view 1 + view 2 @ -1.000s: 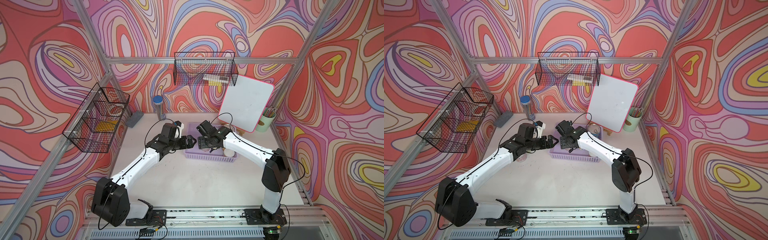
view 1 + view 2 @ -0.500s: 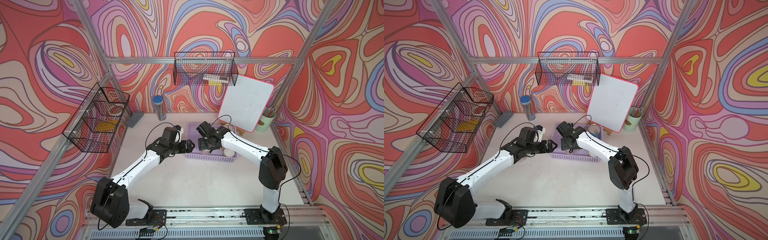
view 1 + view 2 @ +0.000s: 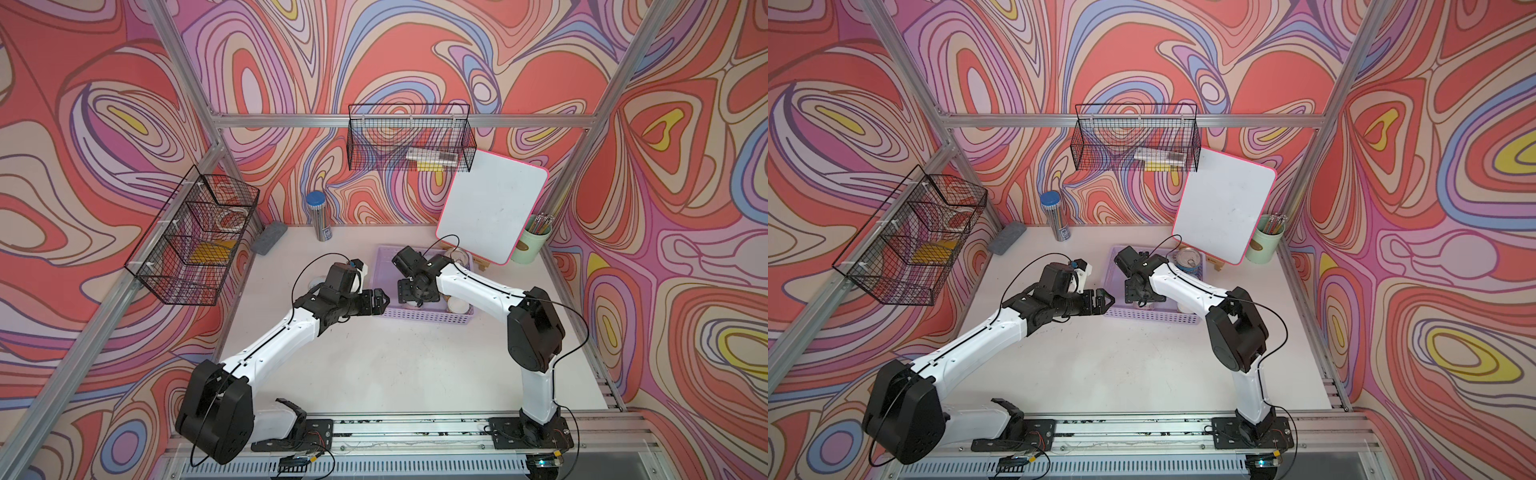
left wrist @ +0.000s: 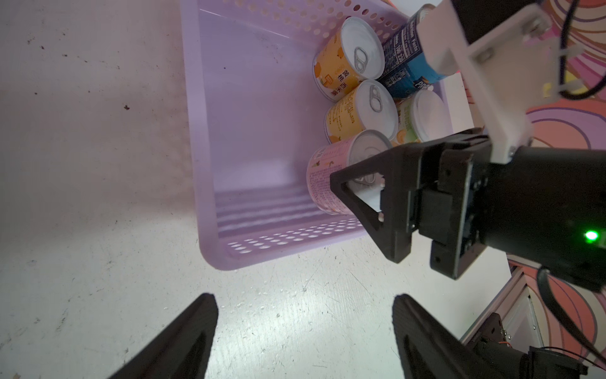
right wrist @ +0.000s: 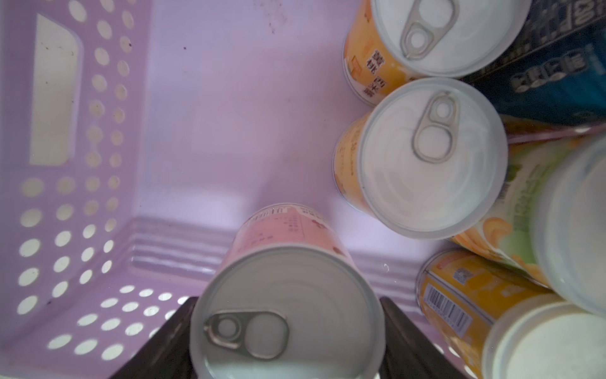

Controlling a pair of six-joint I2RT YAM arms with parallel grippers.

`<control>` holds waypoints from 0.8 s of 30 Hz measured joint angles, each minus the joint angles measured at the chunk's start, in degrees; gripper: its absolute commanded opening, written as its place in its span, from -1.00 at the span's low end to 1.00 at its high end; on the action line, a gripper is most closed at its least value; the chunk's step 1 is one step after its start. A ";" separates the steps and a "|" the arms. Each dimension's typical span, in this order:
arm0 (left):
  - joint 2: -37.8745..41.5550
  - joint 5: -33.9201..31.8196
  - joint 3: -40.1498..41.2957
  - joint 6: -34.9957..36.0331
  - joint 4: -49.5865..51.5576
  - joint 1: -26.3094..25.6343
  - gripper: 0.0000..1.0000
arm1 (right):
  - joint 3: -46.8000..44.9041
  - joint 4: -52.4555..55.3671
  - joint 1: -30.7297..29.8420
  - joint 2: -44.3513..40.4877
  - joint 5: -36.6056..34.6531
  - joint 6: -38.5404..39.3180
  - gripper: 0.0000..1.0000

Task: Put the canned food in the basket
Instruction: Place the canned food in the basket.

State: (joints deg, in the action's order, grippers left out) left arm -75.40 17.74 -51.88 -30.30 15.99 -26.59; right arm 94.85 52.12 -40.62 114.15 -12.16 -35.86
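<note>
Right arm: reaches from the front rail to the basket (image 3: 428,319), with its wrist bent down. The right gripper (image 5: 288,328) points into the end of the basket nearer the left arm.
Right gripper state: jaws pressed on opposite sides of the pink-labelled can (image 5: 278,236), which stands upright inside the basket. Whether its base touches the floor cannot be told.
Left arm: stretched low over the table (image 3: 395,374). The left gripper (image 4: 305,328) slants down, just outside the basket's corner.
Left gripper state: jaws apart, nothing between them.
Other cans: yellow-labelled cans (image 4: 331,70), a blue-labelled can (image 4: 406,65) and a green-labelled can (image 4: 406,123) are grouped in the basket beside the pink one.
Writing: Chinese characters on the yellow labels, small white print with digits on the blue label, and a barcode on one yellow can in the right wrist view. The pink label's print is too fine to read.
Hidden: the right arm's camera mount cuts off the blue can. In both top views the arms cover most of the cans.
</note>
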 measured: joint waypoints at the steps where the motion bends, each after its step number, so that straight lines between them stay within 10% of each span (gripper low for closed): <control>1: -0.02 0.00 0.00 -0.09 -0.33 -0.13 0.75 | -0.07 0.17 0.07 0.00 -0.17 -0.15 -0.73; 24: -2.38 0.02 0.00 -0.11 -1.90 -2.36 0.74 | -6.21 2.29 1.92 -1.25 -3.87 -2.82 -0.65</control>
State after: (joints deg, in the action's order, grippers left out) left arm -77.78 17.76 -51.88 -30.41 14.09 -28.95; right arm 88.64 54.41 -38.70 112.90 -16.03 -38.68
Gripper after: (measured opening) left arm 0.873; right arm 0.765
